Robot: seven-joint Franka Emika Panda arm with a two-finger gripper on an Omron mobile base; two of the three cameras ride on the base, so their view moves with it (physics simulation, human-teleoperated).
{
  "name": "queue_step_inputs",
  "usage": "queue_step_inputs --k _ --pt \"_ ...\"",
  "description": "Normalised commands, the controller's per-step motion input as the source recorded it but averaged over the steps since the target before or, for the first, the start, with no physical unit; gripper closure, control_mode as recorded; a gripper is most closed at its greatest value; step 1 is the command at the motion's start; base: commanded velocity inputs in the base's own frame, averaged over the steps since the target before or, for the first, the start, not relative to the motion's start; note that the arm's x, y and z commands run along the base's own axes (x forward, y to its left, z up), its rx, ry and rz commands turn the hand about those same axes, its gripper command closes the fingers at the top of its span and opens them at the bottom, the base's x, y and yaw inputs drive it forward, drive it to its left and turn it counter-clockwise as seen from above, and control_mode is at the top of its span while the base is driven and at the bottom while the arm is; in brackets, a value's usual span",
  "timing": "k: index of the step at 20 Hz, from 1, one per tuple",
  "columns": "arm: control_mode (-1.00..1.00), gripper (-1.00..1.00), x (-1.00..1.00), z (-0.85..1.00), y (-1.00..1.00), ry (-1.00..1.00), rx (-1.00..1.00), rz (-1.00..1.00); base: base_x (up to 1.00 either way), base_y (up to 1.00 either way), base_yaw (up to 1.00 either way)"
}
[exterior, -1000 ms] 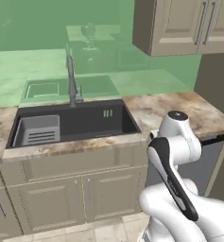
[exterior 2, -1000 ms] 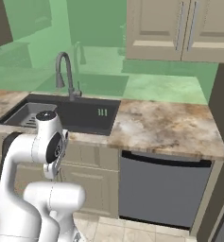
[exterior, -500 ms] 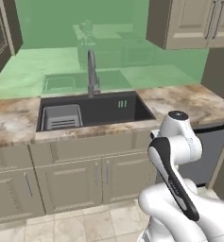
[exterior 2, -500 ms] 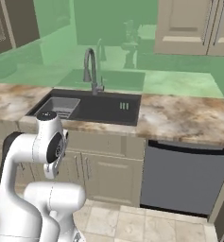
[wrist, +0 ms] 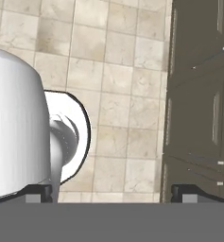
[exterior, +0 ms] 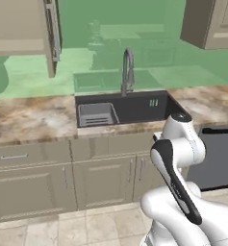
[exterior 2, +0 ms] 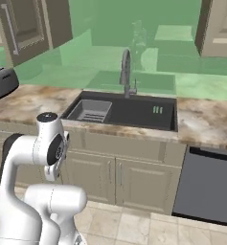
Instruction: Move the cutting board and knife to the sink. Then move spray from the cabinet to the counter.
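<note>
The dark sink (exterior: 134, 106) (exterior 2: 134, 111) lies in the marbled counter (exterior: 29, 120) (exterior 2: 206, 122), with a ribbed rack insert (exterior: 96, 114) at its left end and a tall faucet (exterior: 127, 72) behind. A beige cabinet (exterior: 17, 26) hangs at upper left, its door (exterior 2: 31, 24) swung open. The cutting board and the knife are out of view; the spray just shows in the open cabinet. My arm (exterior: 178, 144) is folded in front of the counter. In the hand view my gripper (wrist: 113, 191) points down at the tiled floor, open, with nothing between its fingertips (wrist: 38, 191).
A grey toaster (exterior 2: 2, 81) stands on the counter at far left. A dark dishwasher front (exterior 2: 210, 186) (exterior: 216, 158) sits under the counter at right. Another wall cabinet (exterior 2: 220, 28) hangs at upper right. Drawer and door fronts (exterior: 62, 178) run below the counter.
The whole picture has shifted: the base has driven left and back, so the sink sits further right, and the open cabinet and toaster have come into view. The arm keeps its fold.
</note>
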Motion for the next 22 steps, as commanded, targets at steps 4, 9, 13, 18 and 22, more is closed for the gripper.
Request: queue_step_inputs --k 4,9,13,18,22 --pt "1.00 -1.00 0.00 0.00 0.00 0.00 0.00 0.00 -0.05 0.76 0.13" --pt "1.00 -1.00 0.00 0.00 0.00 0.00 0.00 0.00 0.00 0.82 0.14" --pt "1.00 -1.00 0.00 0.00 0.00 0.00 0.00 0.00 0.00 0.86 0.13" --pt "1.00 -1.00 0.00 0.00 0.00 0.00 0.00 0.00 0.06 0.79 0.09" --pt "1.00 -1.00 0.00 0.00 0.00 0.00 0.00 0.00 0.28 0.42 0.03"
